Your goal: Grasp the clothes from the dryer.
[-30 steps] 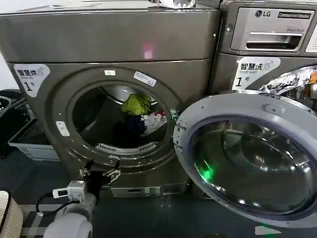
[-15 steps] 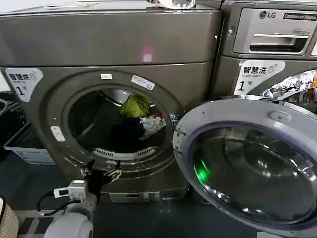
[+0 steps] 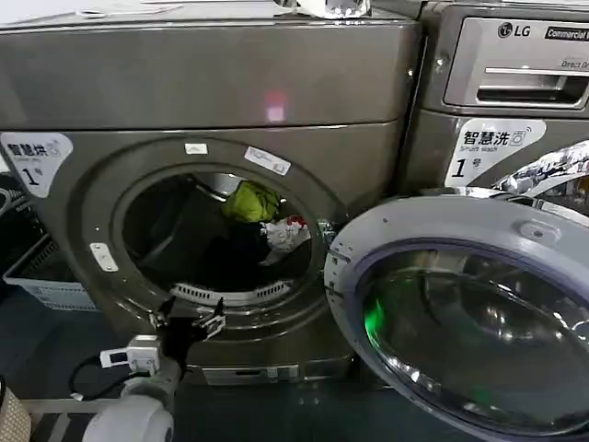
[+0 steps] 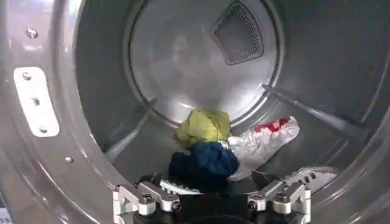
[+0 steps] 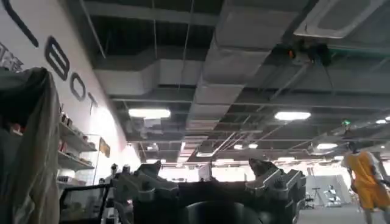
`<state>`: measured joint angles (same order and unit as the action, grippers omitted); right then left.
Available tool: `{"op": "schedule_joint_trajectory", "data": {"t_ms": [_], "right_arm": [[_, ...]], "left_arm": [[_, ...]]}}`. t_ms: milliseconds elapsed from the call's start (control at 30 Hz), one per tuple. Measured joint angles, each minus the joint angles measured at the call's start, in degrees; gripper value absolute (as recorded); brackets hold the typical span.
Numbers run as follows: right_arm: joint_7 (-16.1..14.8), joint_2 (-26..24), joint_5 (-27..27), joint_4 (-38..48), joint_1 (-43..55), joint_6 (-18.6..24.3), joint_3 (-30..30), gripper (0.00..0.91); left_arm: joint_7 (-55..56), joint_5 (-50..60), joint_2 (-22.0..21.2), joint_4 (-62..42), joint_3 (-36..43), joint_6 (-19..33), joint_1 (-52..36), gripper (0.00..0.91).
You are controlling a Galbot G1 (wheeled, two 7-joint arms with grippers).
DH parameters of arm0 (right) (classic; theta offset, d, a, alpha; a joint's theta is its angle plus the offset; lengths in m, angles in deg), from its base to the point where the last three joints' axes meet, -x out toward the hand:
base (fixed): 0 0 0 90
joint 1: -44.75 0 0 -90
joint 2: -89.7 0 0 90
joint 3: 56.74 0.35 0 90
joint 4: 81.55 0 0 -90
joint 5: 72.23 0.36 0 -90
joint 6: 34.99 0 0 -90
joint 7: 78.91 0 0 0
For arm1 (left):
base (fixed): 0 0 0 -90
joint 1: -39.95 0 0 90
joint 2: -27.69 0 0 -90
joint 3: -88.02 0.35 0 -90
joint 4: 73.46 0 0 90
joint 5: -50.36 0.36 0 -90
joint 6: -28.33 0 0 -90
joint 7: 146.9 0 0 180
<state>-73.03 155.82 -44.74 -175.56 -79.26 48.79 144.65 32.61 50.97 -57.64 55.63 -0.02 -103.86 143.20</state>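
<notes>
Shifted downward in head view since a second ago: dryer (image 3: pixel 230 83) porthole and open door (image 3: pixel 460 322) redrawn, so body repositioning, approach underway. Left gripper (image 3: pixel 187 319) spread, just below porthole rim, not yet inside. Clothes (image 3: pixel 262 221) heaped on drum floor. Left wrist view: left gripper (image 4: pixel 211 201) wide, empty, aimed at clothes (image 4: pixel 210 152). Right wrist view: right gripper (image 5: pixel 210 182) spread, pointed at ceiling, parked.
</notes>
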Motion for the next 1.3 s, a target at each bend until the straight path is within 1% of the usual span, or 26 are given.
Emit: {"op": "schedule_joint_trajectory", "data": {"t_ms": [1300], "right_arm": [[-0.1,0.52,-0.27,0.19,0.13,0.54,-0.42,0.907]], "left_arm": [[-0.09,0.53,-0.19,-1.0,-0.32,0.0,-0.41,0.907]]}}
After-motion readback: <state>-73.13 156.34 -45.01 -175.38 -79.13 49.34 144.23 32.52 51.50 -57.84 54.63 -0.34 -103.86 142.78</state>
